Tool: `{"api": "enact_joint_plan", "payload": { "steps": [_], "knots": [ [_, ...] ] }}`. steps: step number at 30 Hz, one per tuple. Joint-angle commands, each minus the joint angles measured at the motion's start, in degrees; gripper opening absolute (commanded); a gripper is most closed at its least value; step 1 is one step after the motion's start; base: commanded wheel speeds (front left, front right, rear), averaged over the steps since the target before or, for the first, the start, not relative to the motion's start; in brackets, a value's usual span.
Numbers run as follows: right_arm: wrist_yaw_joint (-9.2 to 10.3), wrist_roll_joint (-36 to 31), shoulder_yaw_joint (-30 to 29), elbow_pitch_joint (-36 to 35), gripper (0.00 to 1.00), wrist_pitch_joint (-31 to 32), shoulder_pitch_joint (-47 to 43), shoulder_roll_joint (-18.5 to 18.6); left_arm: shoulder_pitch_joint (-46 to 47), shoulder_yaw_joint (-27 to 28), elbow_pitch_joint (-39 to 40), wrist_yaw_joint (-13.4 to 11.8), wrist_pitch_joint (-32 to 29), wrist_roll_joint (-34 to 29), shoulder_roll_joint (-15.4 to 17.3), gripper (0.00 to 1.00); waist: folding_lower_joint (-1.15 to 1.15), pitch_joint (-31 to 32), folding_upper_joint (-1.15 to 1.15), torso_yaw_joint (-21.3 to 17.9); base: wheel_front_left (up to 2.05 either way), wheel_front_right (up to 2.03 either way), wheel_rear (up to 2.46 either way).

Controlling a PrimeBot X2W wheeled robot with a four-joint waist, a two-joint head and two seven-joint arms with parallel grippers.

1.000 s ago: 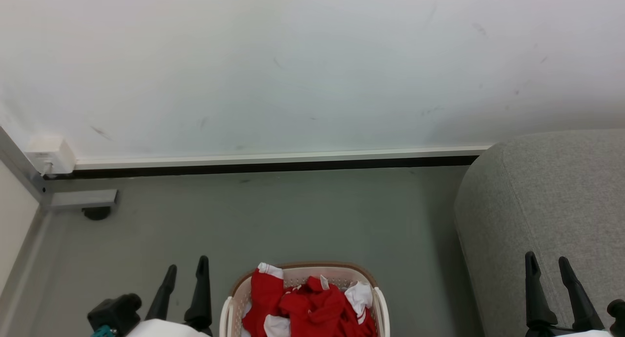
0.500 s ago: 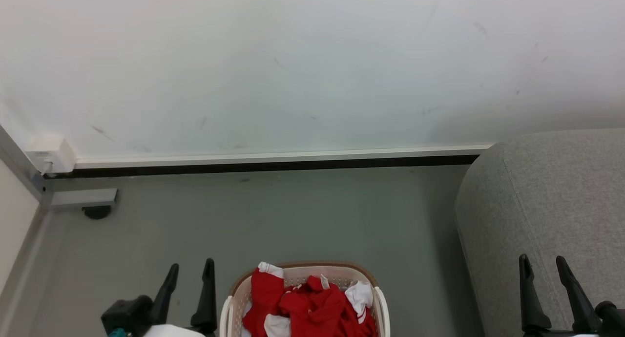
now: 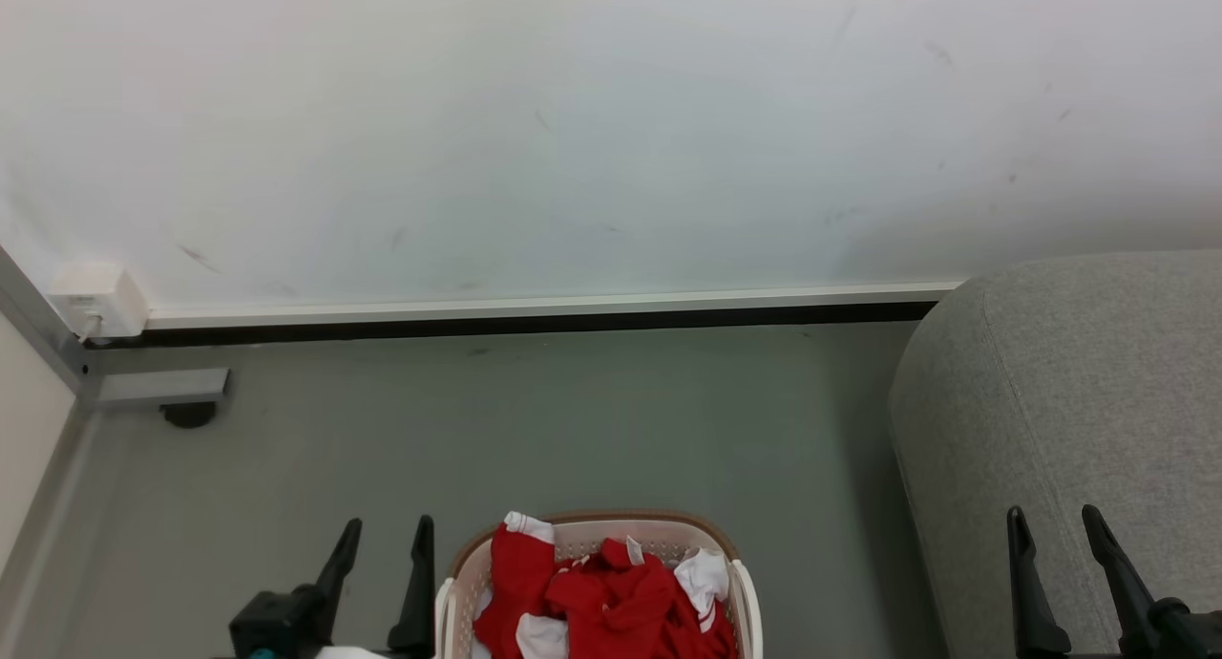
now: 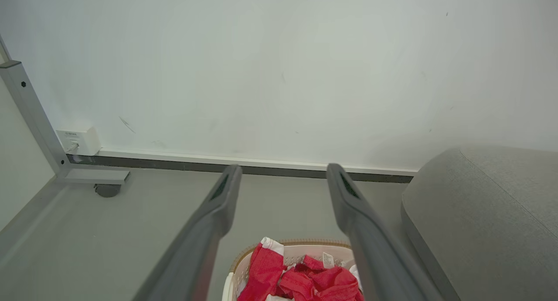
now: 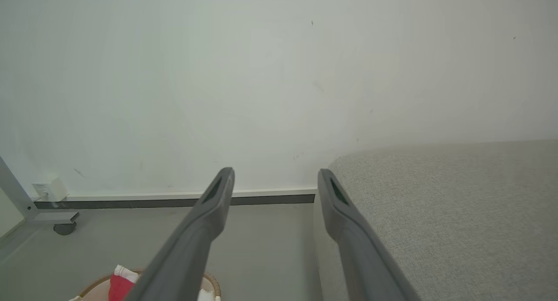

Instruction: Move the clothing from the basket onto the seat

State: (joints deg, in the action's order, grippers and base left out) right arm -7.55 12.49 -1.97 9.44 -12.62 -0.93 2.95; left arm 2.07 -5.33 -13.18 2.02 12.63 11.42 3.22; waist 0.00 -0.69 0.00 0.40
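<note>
Red clothing (image 3: 601, 597) with white cuffs is heaped in the cream basket (image 3: 737, 583) with a brown rim, at the bottom middle of the head view. The grey seat (image 3: 1079, 401) rises at the right. Just left of the basket, my left gripper (image 3: 389, 530) stands open and empty. My right gripper (image 3: 1053, 520) is open and empty in front of the seat. The left wrist view looks past the open left gripper (image 4: 283, 172) at the clothing (image 4: 301, 277), basket (image 4: 244, 257) and seat (image 4: 484, 213). Beyond the open right gripper (image 5: 275, 174) lie the seat (image 5: 444, 205) and a bit of clothing (image 5: 120, 283).
A white wall (image 3: 573, 124) with a dark baseboard (image 3: 516, 325) closes the far side. A white socket box (image 3: 95, 301) and a metal frame foot with a caster (image 3: 186, 414) stand at the far left. Grey floor (image 3: 573, 430) lies between basket and wall.
My left gripper has slid right, toward the basket, and a little lower. My right gripper has shifted slightly left. Basket and clothing have not moved.
</note>
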Motion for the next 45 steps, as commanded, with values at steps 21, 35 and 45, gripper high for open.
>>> {"api": "enact_joint_plan", "payload": {
  "steps": [21, 35, 45],
  "knots": [
    [0.12, -8.23, 1.51, -0.9, 1.0, -2.58, -0.79, 0.1, -0.99, 0.02, -0.57, 0.3, 2.56, -9.48, 0.22, 1.0, 0.0, -0.37, 0.0, -1.42, 0.0, 0.0, 0.0],
    [0.12, -6.51, 2.97, -4.1, 1.0, -2.53, 3.83, -0.01, 5.4, -0.15, -0.78, 2.01, 2.55, -9.65, 0.04, 1.0, 0.0, -8.13, 0.0, -6.12, 0.0, 0.0, 0.0],
    [0.12, -3.62, 5.43, -7.85, 1.0, -2.53, 10.23, -0.04, 18.66, -6.36, -12.23, 4.81, 2.55, -11.39, 1.3, 1.0, 0.0, -19.67, 0.0, -9.95, 0.0, 0.0, 0.0]
  ]
}}
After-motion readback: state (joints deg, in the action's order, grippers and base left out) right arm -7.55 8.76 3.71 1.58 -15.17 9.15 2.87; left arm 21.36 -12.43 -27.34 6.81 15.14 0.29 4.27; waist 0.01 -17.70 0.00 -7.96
